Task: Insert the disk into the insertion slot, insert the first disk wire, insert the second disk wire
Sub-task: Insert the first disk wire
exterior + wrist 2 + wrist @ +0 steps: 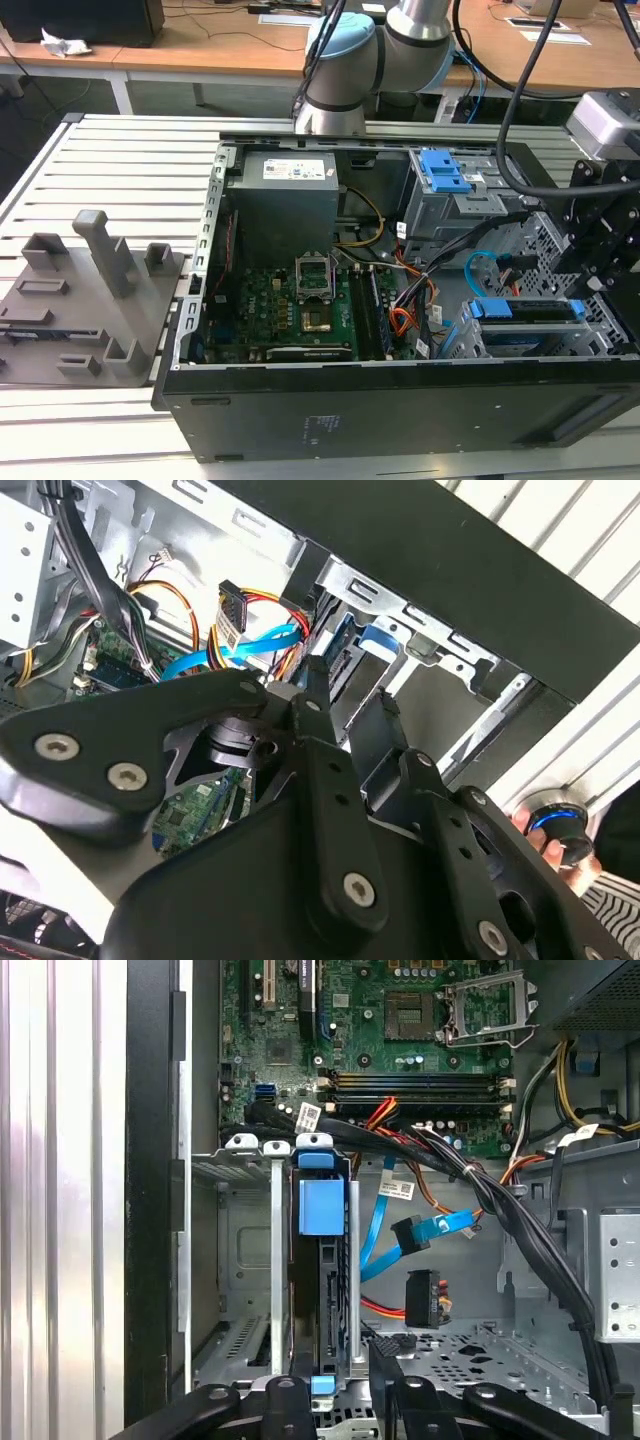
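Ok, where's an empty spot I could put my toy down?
The bare table slats behind the grey fixture, at the exterior view's left of the computer case, are free. Inside the case is crowded: wires beside the disk.

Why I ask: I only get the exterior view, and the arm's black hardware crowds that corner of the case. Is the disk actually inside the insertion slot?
Observer: Yes. In the first wrist view the disk stands on edge inside the insertion slot, between its metal rails.
Operator: And the light-blue wire, is it plugged in?
Observer: No. The second disk wire ends in a dark plug that hangs free beside the slot, apart from the disk.
Operator: Is the hand holding anything?
Observer: No. In the second wrist view the hand is open, with nothing between its fingers.
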Robot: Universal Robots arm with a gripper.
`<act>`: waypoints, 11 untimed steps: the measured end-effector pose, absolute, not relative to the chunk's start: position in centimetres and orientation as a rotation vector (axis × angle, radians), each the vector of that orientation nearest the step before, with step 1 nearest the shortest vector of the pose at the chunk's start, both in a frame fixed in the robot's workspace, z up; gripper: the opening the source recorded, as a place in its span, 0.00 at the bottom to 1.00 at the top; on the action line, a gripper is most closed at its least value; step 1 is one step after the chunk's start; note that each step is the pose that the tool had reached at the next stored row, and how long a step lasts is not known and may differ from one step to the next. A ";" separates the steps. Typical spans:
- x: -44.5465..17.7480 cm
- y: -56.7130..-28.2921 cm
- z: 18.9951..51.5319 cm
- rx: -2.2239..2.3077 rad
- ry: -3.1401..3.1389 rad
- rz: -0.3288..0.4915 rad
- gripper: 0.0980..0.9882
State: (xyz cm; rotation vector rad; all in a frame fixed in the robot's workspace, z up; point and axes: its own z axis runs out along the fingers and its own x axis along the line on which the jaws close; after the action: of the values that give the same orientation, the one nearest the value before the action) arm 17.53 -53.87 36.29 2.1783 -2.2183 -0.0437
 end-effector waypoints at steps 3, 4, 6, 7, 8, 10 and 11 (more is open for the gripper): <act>17.5 -53.4 36.3 2.178 -2.218 -0.044 0.30; 17.5 -53.2 36.3 2.178 -2.218 -0.044 0.30; 17.5 -52.6 36.3 2.178 -2.218 -0.044 0.30; 17.5 -52.2 36.3 2.178 -2.218 -0.043 0.30; 17.5 -51.7 36.3 2.178 -2.218 -0.044 0.30; 17.5 -50.8 36.2 2.178 -2.218 -0.044 0.30; 17.4 -50.8 36.2 2.178 -2.218 -0.044 0.30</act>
State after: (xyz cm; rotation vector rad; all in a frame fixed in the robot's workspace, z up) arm 17.40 -50.75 36.19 2.1783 -2.2183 -0.0437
